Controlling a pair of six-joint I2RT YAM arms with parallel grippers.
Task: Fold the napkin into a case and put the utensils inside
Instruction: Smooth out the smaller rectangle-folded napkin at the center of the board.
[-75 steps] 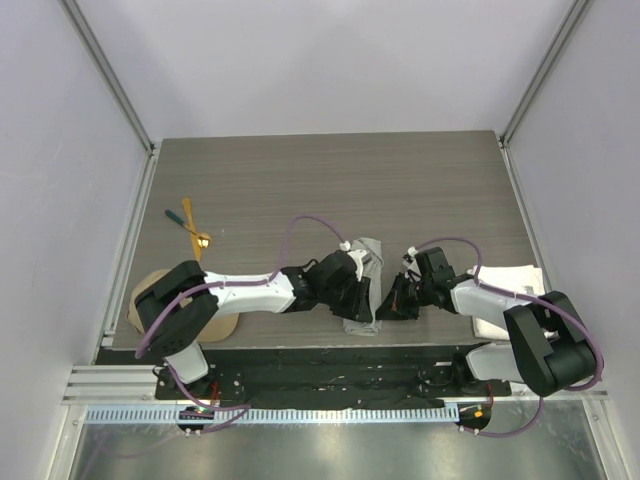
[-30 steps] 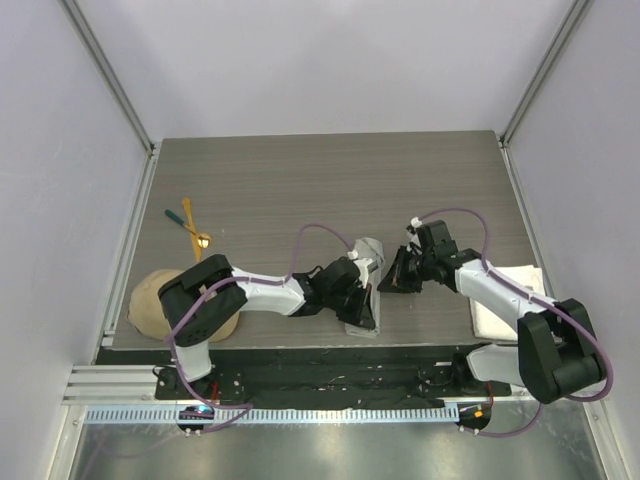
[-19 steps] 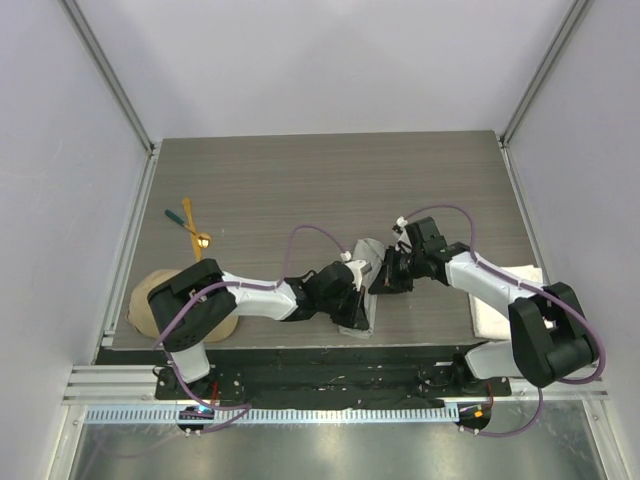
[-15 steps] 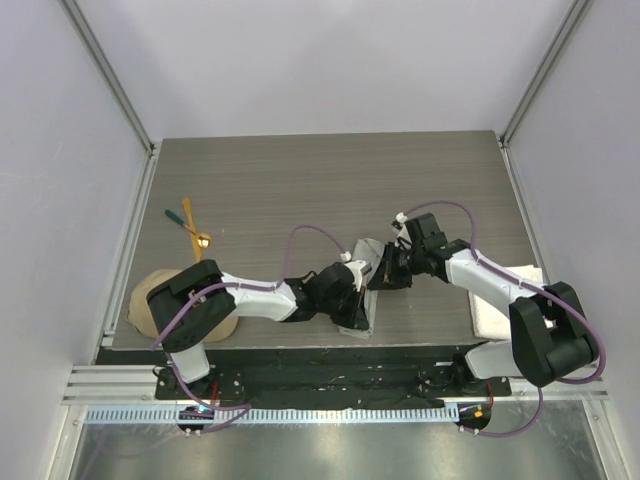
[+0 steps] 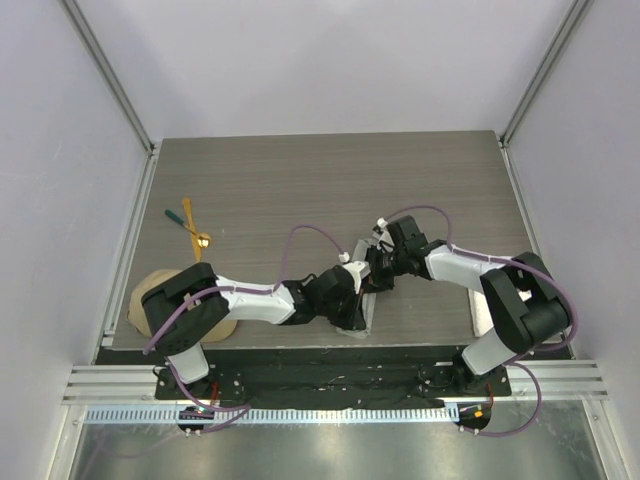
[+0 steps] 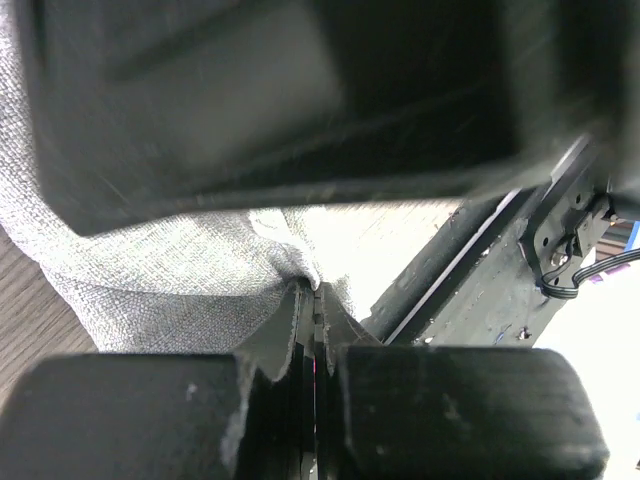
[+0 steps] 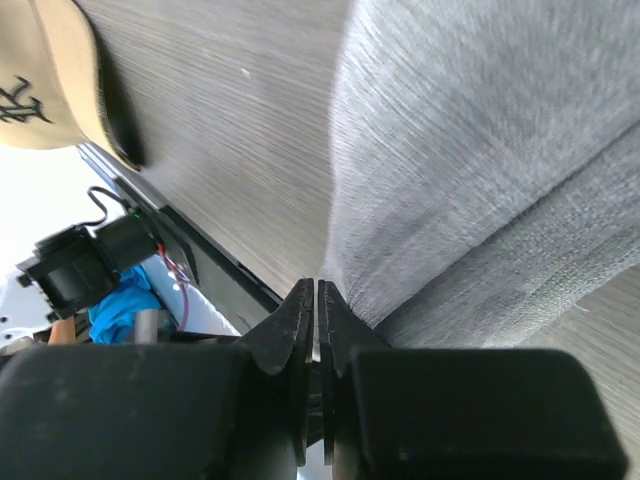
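A: Your napkin (image 7: 480, 150) lies as a narrow folded strip on the counter (image 5: 300, 180), close to its near edge, between your 2 arms. Your left fingers (image 6: 280, 335) are pressed together. The cloth gathers to a point just at their tips, so I judge that they hold a fold of it.

B: I agree. Your right fingers (image 7: 285, 325) are almost together too, with only a thin slit between them. Their tips sit at the long edge of the strip. I cannot tell if any cloth is between them.

A: The step in hand, as I read it, is to complete the fold so the strip becomes a case. Use the left pinch as a firm anchor and let the right side do the shaping.

B: Yes. If you take the edge with the right fingers, take only the top layer. Lay it straight, so that both long edges run parallel. A crooked fold will probably give a pocket too tight for a spoon.

A: Leave 1 end open also. The utensils (image 5: 190, 226) are well apart from the napkin, at the left side of the counter, and they need a mouth to enter.

B: Be careful with the near edge. In the left wrist view the cloth is just beside it, and a hard pull toward you could drag it off. Move low and slow, and release only when the cloth lies flat.
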